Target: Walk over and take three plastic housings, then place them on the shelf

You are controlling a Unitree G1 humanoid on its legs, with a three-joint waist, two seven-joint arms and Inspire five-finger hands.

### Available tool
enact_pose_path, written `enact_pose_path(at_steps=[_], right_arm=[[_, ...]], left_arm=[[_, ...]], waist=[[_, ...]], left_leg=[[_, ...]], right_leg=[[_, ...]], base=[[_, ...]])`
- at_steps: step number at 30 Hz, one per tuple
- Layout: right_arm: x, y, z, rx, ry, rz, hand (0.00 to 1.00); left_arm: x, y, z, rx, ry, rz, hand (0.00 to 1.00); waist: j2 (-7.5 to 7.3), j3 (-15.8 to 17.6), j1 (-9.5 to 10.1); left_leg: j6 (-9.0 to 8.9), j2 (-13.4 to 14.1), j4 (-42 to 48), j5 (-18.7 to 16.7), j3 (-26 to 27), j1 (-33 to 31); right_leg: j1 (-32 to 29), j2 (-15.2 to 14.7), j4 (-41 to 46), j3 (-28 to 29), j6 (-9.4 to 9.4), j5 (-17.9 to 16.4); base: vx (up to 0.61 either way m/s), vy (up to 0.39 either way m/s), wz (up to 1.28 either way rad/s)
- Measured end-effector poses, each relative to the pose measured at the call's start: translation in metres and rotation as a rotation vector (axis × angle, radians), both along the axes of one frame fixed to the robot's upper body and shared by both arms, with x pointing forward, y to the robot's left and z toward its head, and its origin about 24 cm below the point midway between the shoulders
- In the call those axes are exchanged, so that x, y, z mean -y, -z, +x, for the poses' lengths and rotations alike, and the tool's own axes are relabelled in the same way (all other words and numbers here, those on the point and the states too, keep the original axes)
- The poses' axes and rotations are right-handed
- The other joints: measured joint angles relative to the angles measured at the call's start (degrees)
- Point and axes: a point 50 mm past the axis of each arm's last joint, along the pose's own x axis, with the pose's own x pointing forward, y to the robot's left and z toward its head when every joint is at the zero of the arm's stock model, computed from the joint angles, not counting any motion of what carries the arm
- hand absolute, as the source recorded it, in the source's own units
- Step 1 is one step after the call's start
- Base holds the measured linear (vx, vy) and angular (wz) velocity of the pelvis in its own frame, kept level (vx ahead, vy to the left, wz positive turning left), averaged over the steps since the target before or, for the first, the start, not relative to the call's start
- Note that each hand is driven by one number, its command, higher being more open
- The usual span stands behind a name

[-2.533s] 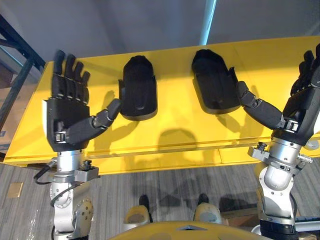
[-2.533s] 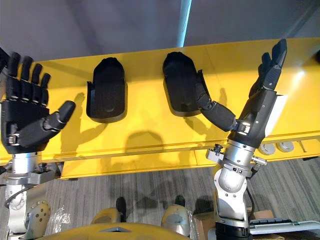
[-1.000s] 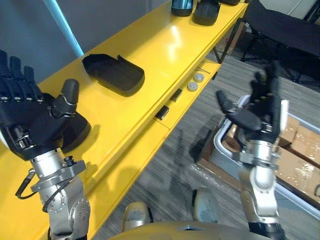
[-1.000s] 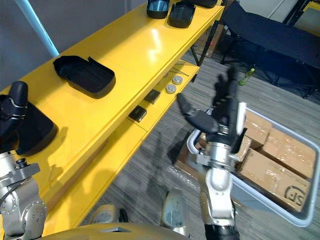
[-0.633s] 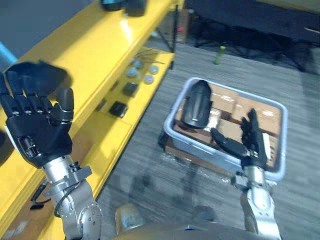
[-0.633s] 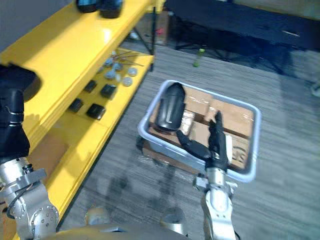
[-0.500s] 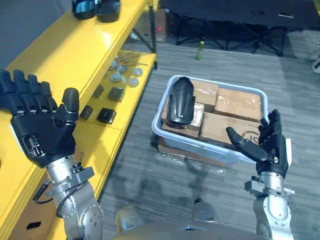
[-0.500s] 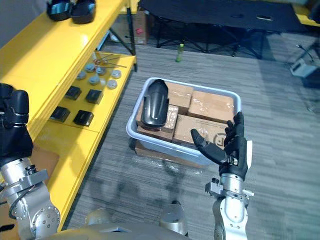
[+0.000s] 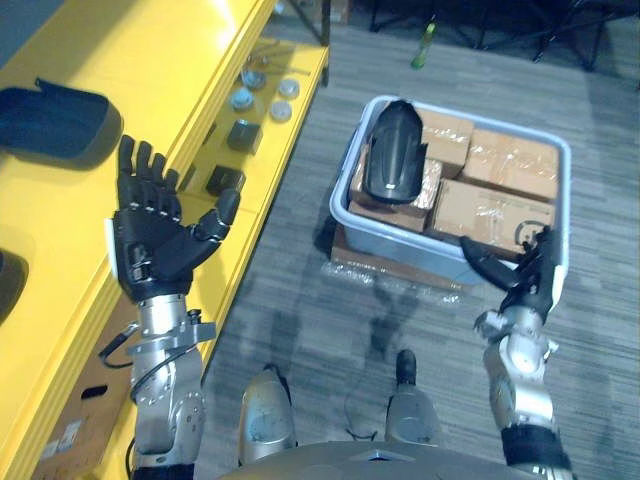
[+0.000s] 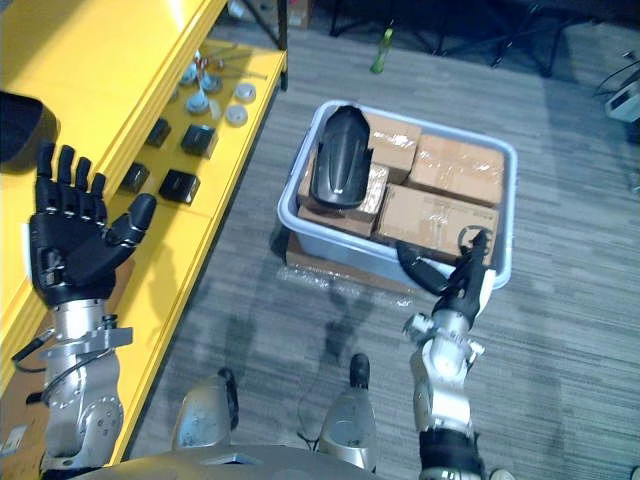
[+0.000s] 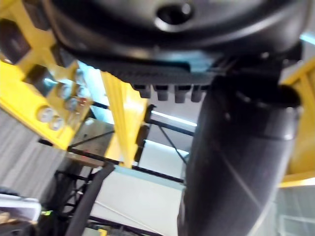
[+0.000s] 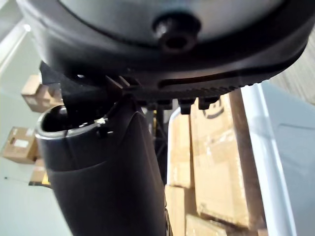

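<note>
Underfoot and across most of the scene, grey carpeted floor [image 9: 300, 330]. Along the robot's left, a long yellow shelf [image 9: 150, 60] with a lower ledge [image 9: 275, 140] beside it, running away at a slant.

Ahead and to the right, set on a cardboard box on the floor, a grey-blue plastic bin [image 9: 400, 245] packed with taped cardboard boxes [image 9: 500, 205]. On top of the boxes at the bin's left end, a black plastic housing [image 9: 392, 150], rounded back up, lying lengthwise. On the shelf top, well apart from the bin, a second housing [image 9: 55, 122] lying flat. Nearer along the shelf, a third housing [image 9: 6, 285], mostly cut off by the view's edge.

Left hand [image 9: 160, 250] raised over the shelf's front edge, palm toward the head camera, fingers straight and spread, thumb angled out, nothing in it. Right hand [image 9: 528, 278] lower, in front of the bin's near right corner, fingers straight and together, thumb out toward the bin, likewise empty. In the right wrist view, boxes and bin rim past the straight fingers.

On the lower ledge, small black blocks [image 9: 225, 180] and, farther along, a cluster of round silver discs [image 9: 265, 90]. Beyond the bin, a green bottle [image 9: 425, 45] on the carpet.
</note>
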Motion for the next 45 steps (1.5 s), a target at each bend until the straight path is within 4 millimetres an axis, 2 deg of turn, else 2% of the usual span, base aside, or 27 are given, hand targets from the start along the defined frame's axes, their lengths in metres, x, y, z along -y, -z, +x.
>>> enact_pose_path(at_steps=[1,2,3,4,5,8,12,15,16,19,22,23,26,27,30,31,37,41,45], right_arm=[[0.002,-0.005,0.004,0.008,0.003,-0.011,1.0],[0.009,-0.019,0.015,0.039,0.012,-0.043,1.0],[0.017,-0.042,0.031,0.089,0.017,-0.081,1.0],[0.02,-0.049,0.038,0.103,0.017,-0.09,1.0],[0.027,-0.067,0.051,0.131,0.009,-0.095,1.0],[0.039,-0.09,0.07,0.114,-0.015,-0.154,1.0],[0.039,-0.112,0.091,0.077,-0.084,-0.243,1.0],[0.037,-0.135,0.106,0.06,-0.117,-0.301,1.0],[0.036,-0.15,0.115,0.053,-0.124,-0.326,1.0],[0.036,-0.163,0.122,0.036,-0.125,-0.353,1.0],[0.036,-0.169,0.127,-0.01,-0.11,-0.366,1.0],[0.041,-0.176,0.128,-0.016,-0.087,-0.362,1.0],[0.05,-0.19,0.127,-0.046,-0.049,-0.395,1.0],[0.058,-0.192,0.125,-0.093,-0.015,-0.402,1.0],[0.069,-0.187,0.122,-0.16,0.056,-0.37,1.0],[0.069,-0.188,0.122,-0.161,0.065,-0.366,0.0],[0.079,-0.195,0.119,-0.222,0.146,-0.329,0.0],[0.094,-0.2,0.111,-0.302,0.193,-0.403,0.0],[0.108,-0.207,0.102,-0.331,0.25,-0.374,0.0]], left_arm=[[0.002,0.002,0.0,-0.013,0.005,0.001,1.0],[0.007,0.008,0.002,-0.044,0.025,0.003,1.0],[0.015,0.016,0.003,-0.096,0.049,0.042,1.0],[0.018,0.02,0.004,-0.116,0.052,0.071,1.0],[0.024,0.029,0.007,-0.169,0.062,0.146,1.0],[0.033,0.047,0.018,-0.254,0.098,0.205,1.0],[0.037,0.059,0.026,-0.31,0.098,0.295,1.0],[0.05,0.057,0.032,-0.29,0.161,0.345,1.0],[0.06,0.054,0.035,-0.267,0.214,0.357,1.0],[0.073,0.051,0.038,-0.245,0.276,0.371,1.0],[0.085,0.055,0.038,-0.265,0.328,0.382,1.0],[0.091,0.059,0.039,-0.28,0.356,0.393,1.0],[0.096,0.063,0.038,-0.301,0.385,0.4,1.0],[0.1,0.064,0.037,-0.305,0.401,0.401,1.0],[0.104,0.068,0.035,-0.32,0.42,0.402,1.0],[0.105,0.069,0.035,-0.327,0.423,0.404,1.0],[0.11,0.079,0.03,-0.371,0.452,0.402,1.0],[0.109,0.079,0.03,-0.38,0.449,0.362,1.0],[0.108,0.081,0.028,-0.389,0.447,0.359,1.0]], waist=[[0.24,0.19,-0.01],[0.83,0.8,-0.05],[1.19,2.29,0.06],[1.31,2.59,0.15],[1.37,2.85,0.59],[1.95,3.73,1.65],[3.26,5.17,3.07],[5.52,6.44,4.31],[6.9,7.1,5.14],[7.75,7.49,6.27],[8.58,7.86,6.63],[9.37,8.2,6.74],[9.87,8.38,7.11],[9.94,8.34,7.99],[9.98,8.32,8.7],[10.02,8.29,8.79],[10.24,8.15,9.11],[10.32,8.09,9.26],[11.02,7.6,9.29]], left_leg=[[-0.02,0.0,0.1,0.04,-0.16,-0.42],[-0.07,0.0,0.27,0.23,-0.57,-1.3],[-0.08,-0.03,0.25,0.55,-1.09,-2.11],[-0.05,-0.03,0.3,0.61,-1.47,-2.6],[-0.17,-0.05,0.34,0.9,-2.29,-4.0],[-0.11,-0.16,0.31,1.31,-3.01,-4.97],[0.02,-0.43,0.71,1.75,-4.06,-6.63],[0.06,-1.04,1.04,2.12,-5.66,-8.07],[0.24,-1.42,1.07,2.41,-6.05,-8.79],[0.33,-2.11,0.25,3.29,-6.62,-9.73],[0.34,-2.3,0.16,3.53,-6.97,-9.97],[0.4,-2.41,0.18,3.77,-7.24,-10.3],[0.61,-2.96,0.13,4.36,-7.31,-11.27],[0.58,-3.02,0.15,4.51,-7.23,-11.46],[0.56,-3.11,0.16,4.81,-7.47,-11.47],[0.56,-3.17,0.16,4.87,-7.46,-11.47],[0.72,-4.13,-0.65,5.94,-7.92,-11.47],[0.78,-4.54,-0.65,6.28,-7.99,-11.46],[0.79,-4.74,-0.59,6.32,-8.47,-11.41]], right_leg=[[-0.3,0.06,0.0,-0.01,-0.06,0.13],[-0.97,0.21,-0.02,-0.12,-0.16,0.44],[-1.7,0.42,-0.03,-0.13,-0.27,0.72],[-2.09,0.57,-0.03,-0.14,-0.41,0.9],[-3.3,0.87,-0.1,-0.27,-0.6,1.3],[-3.52,0.95,-0.6,-1.01,-0.69,1.82],[-4.49,0.92,-0.48,-2.04,-0.85,2.34],[-5.64,0.71,0.54,-2.97,-0.84,2.34],[-6.41,0.41,1.24,-3.53,-0.85,2.34],[-8.1,-0.16,2.38,-4.09,-0.85,2.33],[-8.24,-0.34,2.71,-4.48,-0.86,2.32],[-8.82,-0.5,3.67,-5.07,-0.93,2.27],[-10.4,-1.13,5.08,-5.6,-1.3,1.99],[-11.02,-1.25,5.71,-5.6,-1.37,1.94],[-11.21,-1.41,6.6,-5.82,-1.64,1.67],[-11.21,-1.49,6.6,-5.92,-1.62,1.65],[-11.24,-2.59,7.36,-7.18,-1.43,1.39],[-11.23,-2.98,7.58,-7.3,-1.32,1.31],[-11.13,-3.14,8.38,-7.63,-1.39,1.14]], base=[[-0.11,-0.012,0.06],[-0.06,-0.007,0.03],[-0.1,-0.019,0.03],[-0.07,-0.025,0.02],[-0.05,-0.029,0.05],[0.0,-0.012,0.09],[0.0,0.003,0.11],[-0.01,0.008,0.15],[-0.03,0.017,0.14],[-0.03,0.009,0.08],[-0.03,0.003,0.06],[-0.05,0.006,0.06],[-0.06,0.003,0.03],[-0.07,0.003,0.01],[-0.07,-0.002,0.03],[-0.06,0.002,0.01],[-0.04,0.007,0.08],[-0.01,0.017,0.03],[0.01,0.024,0.07]])
